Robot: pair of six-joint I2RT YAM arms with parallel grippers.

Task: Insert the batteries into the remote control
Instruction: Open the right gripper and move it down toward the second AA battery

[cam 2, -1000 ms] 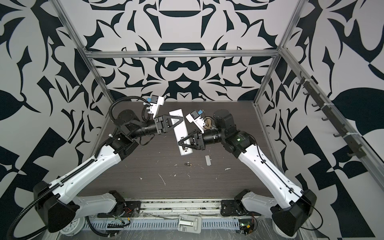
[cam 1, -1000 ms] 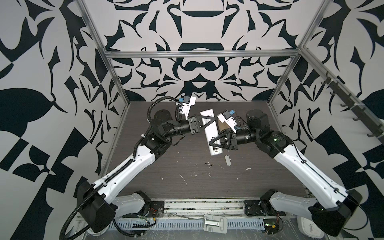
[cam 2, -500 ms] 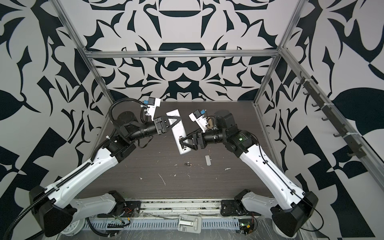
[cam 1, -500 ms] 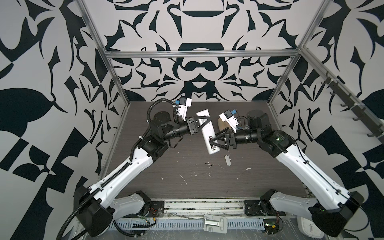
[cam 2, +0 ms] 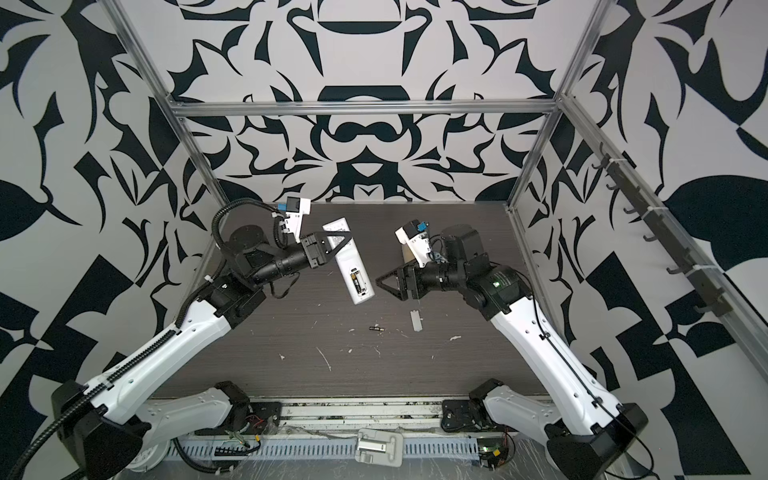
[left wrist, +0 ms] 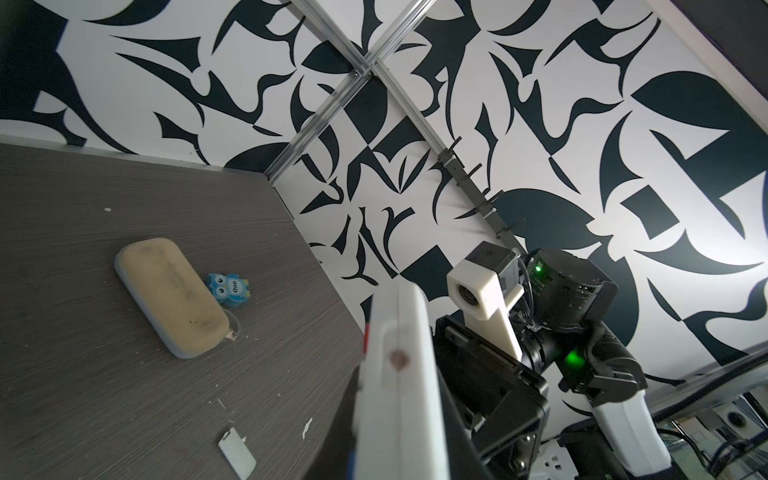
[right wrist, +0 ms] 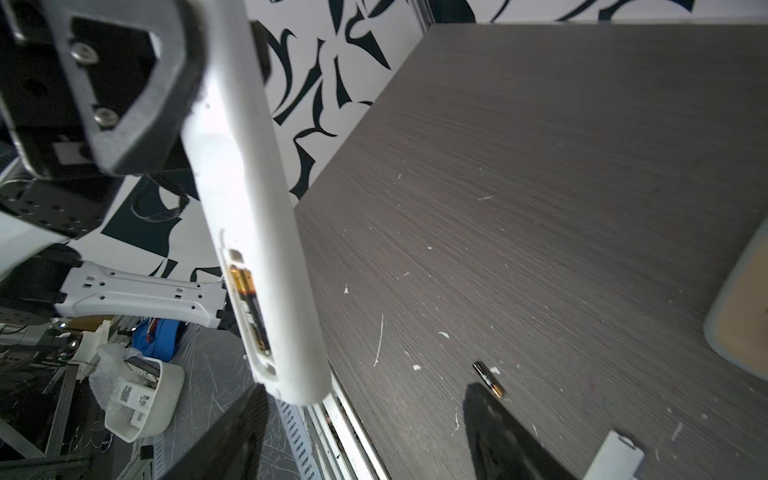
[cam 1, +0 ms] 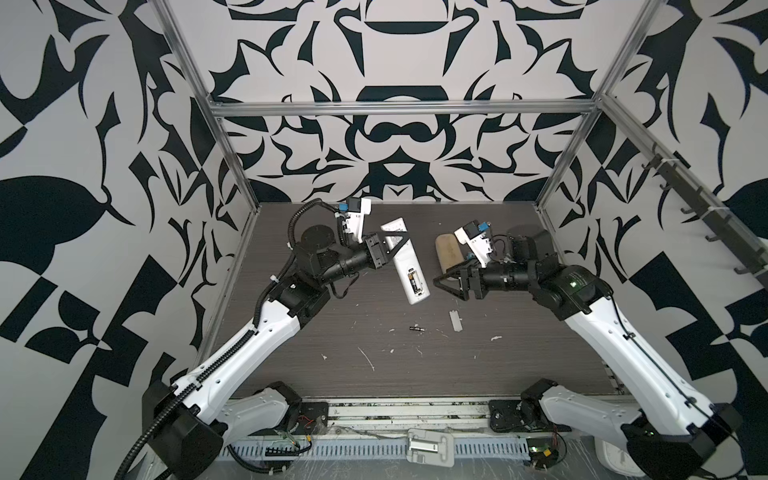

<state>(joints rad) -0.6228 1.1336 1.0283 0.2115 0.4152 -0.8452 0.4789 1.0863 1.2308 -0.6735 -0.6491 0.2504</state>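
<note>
The white remote control (cam 1: 400, 253) hangs above the table with its back up, and my left gripper (cam 1: 398, 242) is shut on its upper half. One battery (cam 1: 412, 279) lies in the open compartment near the lower end, seen as a dark and gold cylinder (right wrist: 249, 307) in the right wrist view. Another battery (cam 1: 417, 328) lies loose on the table below the remote, also plain in a top view (cam 2: 376, 328). My right gripper (cam 1: 446, 286) stands open just right of the remote's lower end, holding nothing. Its dark fingers (right wrist: 507, 436) are well above the loose battery (right wrist: 488, 378).
The small grey-white cover (cam 1: 456, 321) lies flat right of the loose battery. A beige oblong case (cam 1: 448, 249) rests behind my right gripper, with a blue owl toy (left wrist: 228, 289) beside it. White scraps (cam 1: 368, 358) dot the table's front half.
My right gripper has opened and let go at the remote's lower end, pulling slightly right. The left gripper keeps the remote, shifted a little down and left.
</note>
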